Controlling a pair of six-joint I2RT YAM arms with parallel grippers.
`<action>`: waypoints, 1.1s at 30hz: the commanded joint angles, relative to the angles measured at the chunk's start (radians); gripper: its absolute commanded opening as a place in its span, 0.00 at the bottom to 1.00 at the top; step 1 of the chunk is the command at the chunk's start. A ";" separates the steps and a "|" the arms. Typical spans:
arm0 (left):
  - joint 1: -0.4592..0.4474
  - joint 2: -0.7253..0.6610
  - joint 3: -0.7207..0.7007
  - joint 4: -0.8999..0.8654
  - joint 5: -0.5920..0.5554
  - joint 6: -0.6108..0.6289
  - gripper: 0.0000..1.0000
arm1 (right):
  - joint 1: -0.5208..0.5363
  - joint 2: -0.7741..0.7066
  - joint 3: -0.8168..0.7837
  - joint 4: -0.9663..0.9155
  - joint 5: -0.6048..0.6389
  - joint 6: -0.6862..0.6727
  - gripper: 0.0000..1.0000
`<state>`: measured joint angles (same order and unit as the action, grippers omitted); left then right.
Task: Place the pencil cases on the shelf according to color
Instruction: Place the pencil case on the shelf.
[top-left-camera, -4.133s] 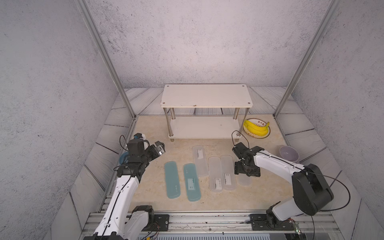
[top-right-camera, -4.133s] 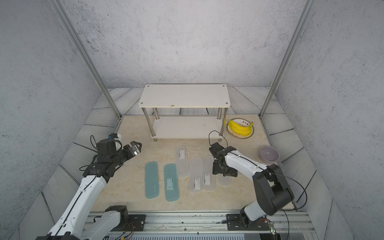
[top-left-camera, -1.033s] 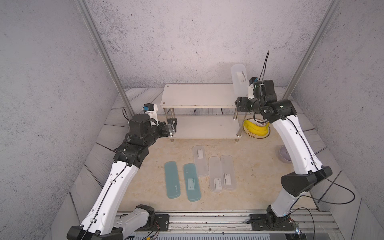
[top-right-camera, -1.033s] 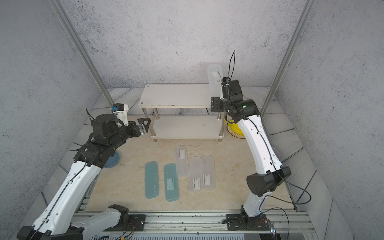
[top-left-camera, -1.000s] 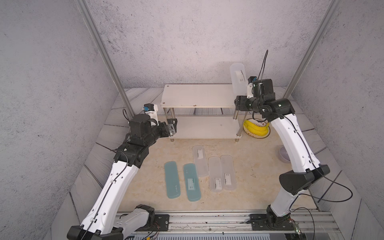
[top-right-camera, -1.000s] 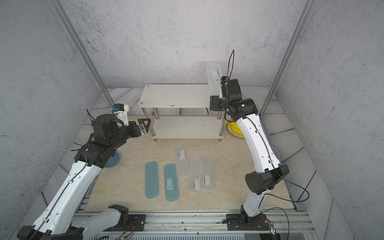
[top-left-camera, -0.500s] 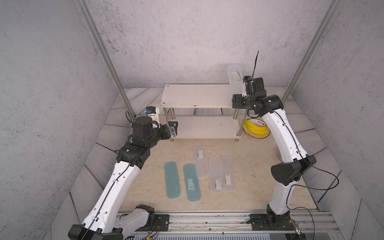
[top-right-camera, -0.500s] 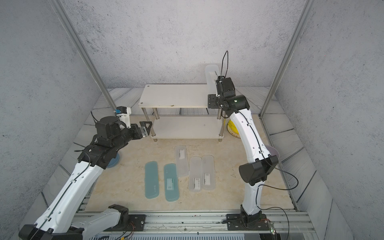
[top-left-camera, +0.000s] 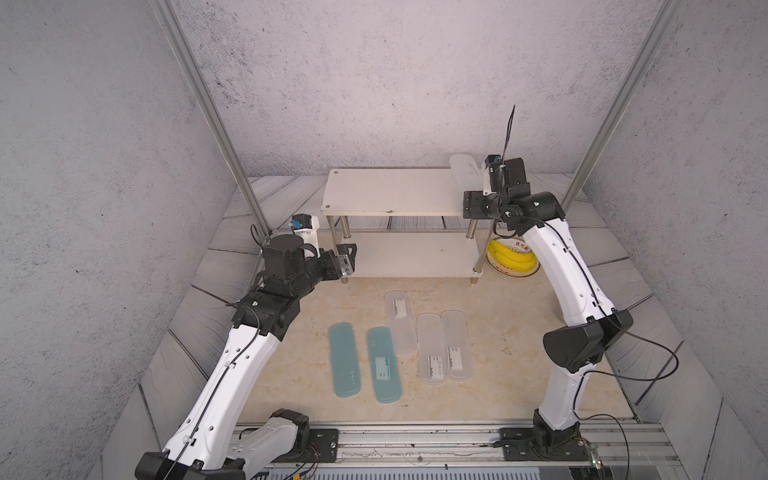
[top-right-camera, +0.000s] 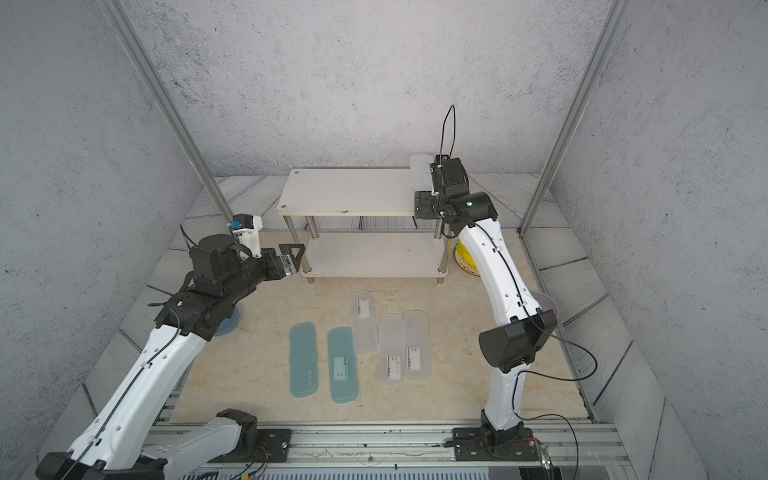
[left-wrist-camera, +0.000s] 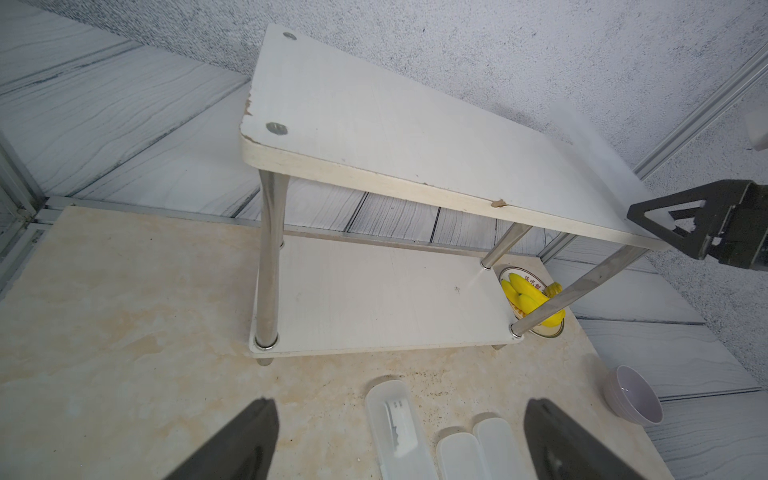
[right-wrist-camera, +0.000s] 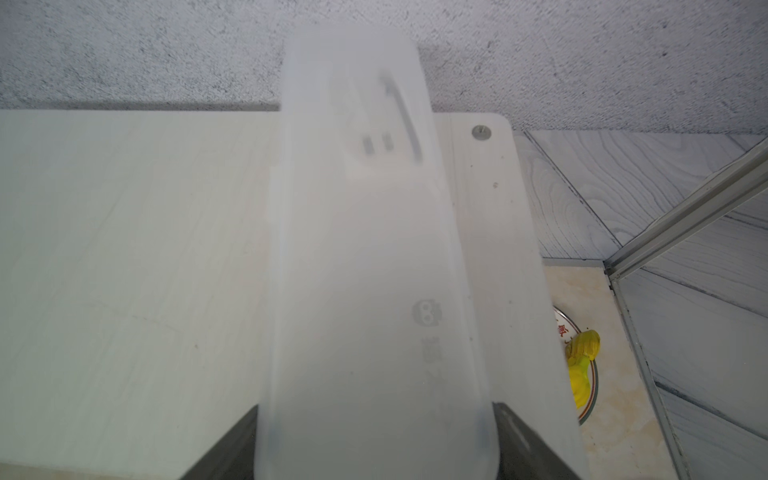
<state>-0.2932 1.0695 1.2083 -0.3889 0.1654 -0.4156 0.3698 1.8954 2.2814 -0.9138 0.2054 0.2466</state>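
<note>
The shelf (top-left-camera: 395, 191) stands at the back, with white upper and lower boards. My right gripper (top-left-camera: 473, 197) is shut on a frosted white pencil case (top-left-camera: 463, 168) over the top board's right end. In the right wrist view the case (right-wrist-camera: 374, 249) fills the space between the fingers, and its far end reaches past the board's back edge. On the table lie two teal pencil cases (top-left-camera: 344, 359) (top-left-camera: 384, 363) and three white ones (top-left-camera: 400, 322) (top-left-camera: 431, 347) (top-left-camera: 456, 345). My left gripper (top-left-camera: 347, 259) hangs open and empty by the shelf's front left leg.
A plate of bananas (top-left-camera: 513, 257) sits right of the shelf. A lilac bowl (top-right-camera: 544, 299) stands at the right edge, partly behind my right arm. A blue bowl (top-right-camera: 226, 326) shows under my left arm. Metal posts rise at the back corners.
My right gripper has carried the white case down and slightly left, closer to the top board. The left arm has only shifted a little.
</note>
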 joint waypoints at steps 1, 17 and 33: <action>-0.004 -0.017 -0.015 0.022 0.006 -0.003 0.99 | -0.004 -0.036 -0.033 -0.031 0.001 0.009 0.82; -0.003 -0.026 -0.026 0.009 -0.009 0.008 0.99 | -0.004 -0.074 0.029 0.008 -0.058 0.016 1.00; 0.017 -0.038 -0.096 -0.022 0.012 -0.042 0.99 | -0.009 -0.394 -0.207 0.022 -0.141 0.017 0.73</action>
<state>-0.2817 1.0527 1.1385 -0.4103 0.1528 -0.4355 0.3630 1.5921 2.1853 -0.8906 0.1123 0.2306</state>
